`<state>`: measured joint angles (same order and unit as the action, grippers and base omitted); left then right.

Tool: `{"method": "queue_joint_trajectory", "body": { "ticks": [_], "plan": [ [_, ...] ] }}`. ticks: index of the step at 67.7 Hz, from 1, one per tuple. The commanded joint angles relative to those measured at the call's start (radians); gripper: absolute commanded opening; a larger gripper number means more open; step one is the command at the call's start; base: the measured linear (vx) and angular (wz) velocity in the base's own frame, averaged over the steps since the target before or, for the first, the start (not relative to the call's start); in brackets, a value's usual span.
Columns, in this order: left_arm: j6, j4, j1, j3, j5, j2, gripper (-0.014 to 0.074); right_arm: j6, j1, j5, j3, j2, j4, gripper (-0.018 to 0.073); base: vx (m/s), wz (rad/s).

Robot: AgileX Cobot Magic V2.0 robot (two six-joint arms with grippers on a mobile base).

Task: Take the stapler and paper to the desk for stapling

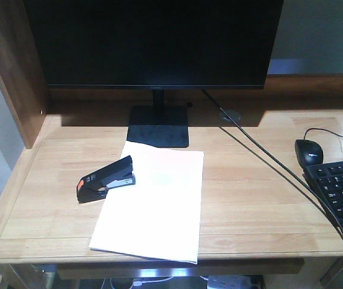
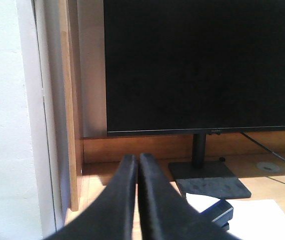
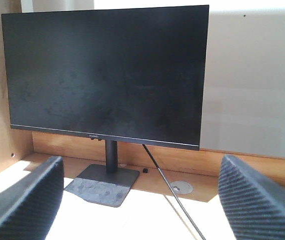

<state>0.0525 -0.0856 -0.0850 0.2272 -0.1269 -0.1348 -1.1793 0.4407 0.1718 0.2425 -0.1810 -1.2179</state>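
Front-facing view finds the paper [image 1: 153, 205] lying flat on the desk [image 1: 250, 180], just ahead of the monitor base [image 1: 158, 126]. The stapler [image 1: 106, 179] sits at the sheet's left edge, its front end overlapping the paper. Neither arm appears in this view. Left gripper [image 2: 138, 165] has its fingers pressed together, holding nothing. Right gripper [image 3: 137, 200] stands spread wide, also empty. Both items appear delivered. Judgement: for stapling, press squarely on the stapler top with the closed left fingers, steadying the sheets so they do not slide.
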Motion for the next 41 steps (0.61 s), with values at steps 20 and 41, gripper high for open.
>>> {"method": "queue_joint_trajectory", "body": {
  "ticks": [20,41],
  "plan": [
    [-0.008,-0.012,-0.003,0.025,0.065,-0.007,-0.0006,0.0,-0.002,0.021,0.028,-0.012,-0.02,0.0452,0.0,0.0],
    [-0.008,-0.012,-0.003,0.025,0.065,-0.007,-0.0006,0.001,-0.002,0.023,0.028,-0.012,-0.02,-0.0013,0.0,0.0]
  ]
}}
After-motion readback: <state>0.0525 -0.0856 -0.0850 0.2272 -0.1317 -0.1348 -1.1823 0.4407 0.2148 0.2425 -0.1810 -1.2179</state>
